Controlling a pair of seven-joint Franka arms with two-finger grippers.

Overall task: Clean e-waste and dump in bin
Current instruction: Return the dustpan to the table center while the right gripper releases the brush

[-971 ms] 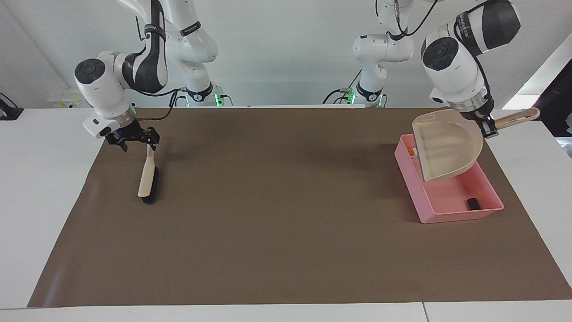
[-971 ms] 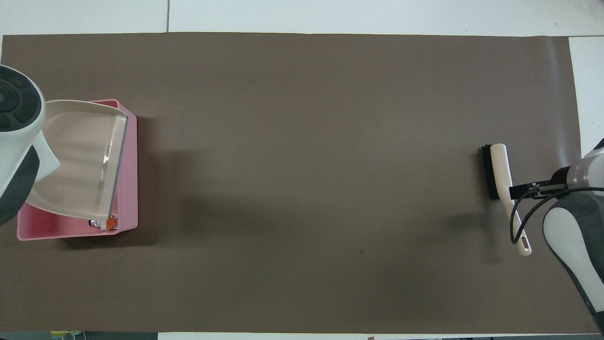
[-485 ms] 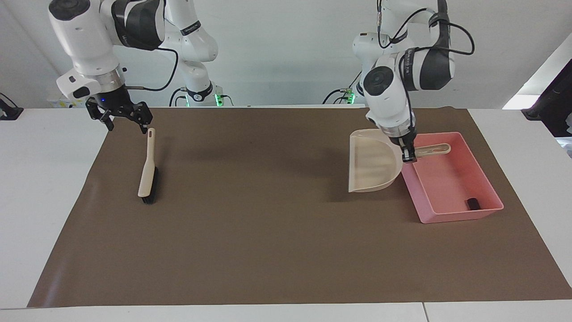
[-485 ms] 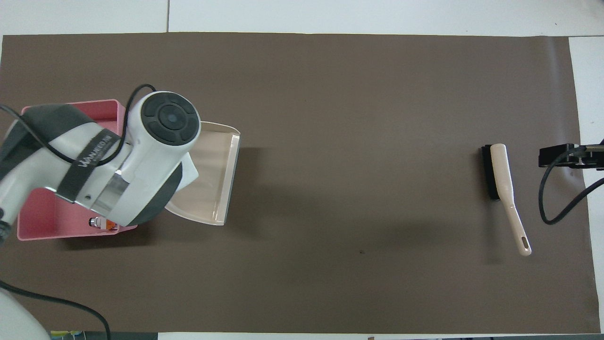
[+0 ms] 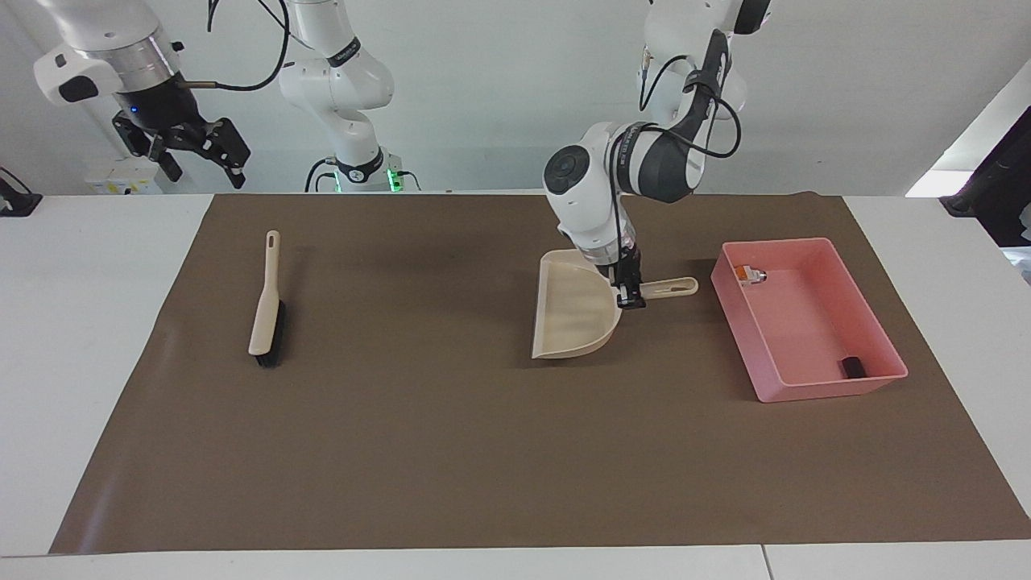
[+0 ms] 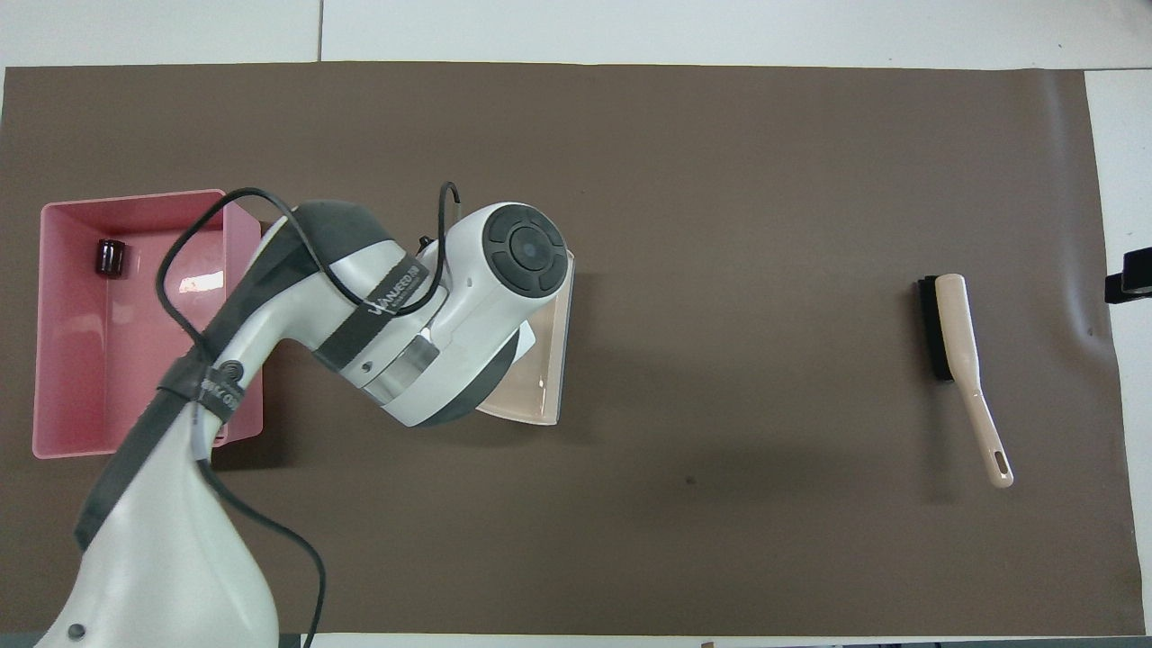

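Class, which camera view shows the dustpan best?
The facing view: the whole dustpan shows on the brown mat, its handle in the left gripper. In the overhead view the left arm covers most of it, leaving only its front edge visible.

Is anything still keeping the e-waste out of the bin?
Nothing visible: the white part and the black block already lie in the pink bin. The left gripper holds the dustpan beside it.

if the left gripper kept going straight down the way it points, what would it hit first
The left gripper points down and is shut on the dustpan at its handle, so it would probably press that handle onto the brown mat just below; whether the dustpan already rests on it is unclear.
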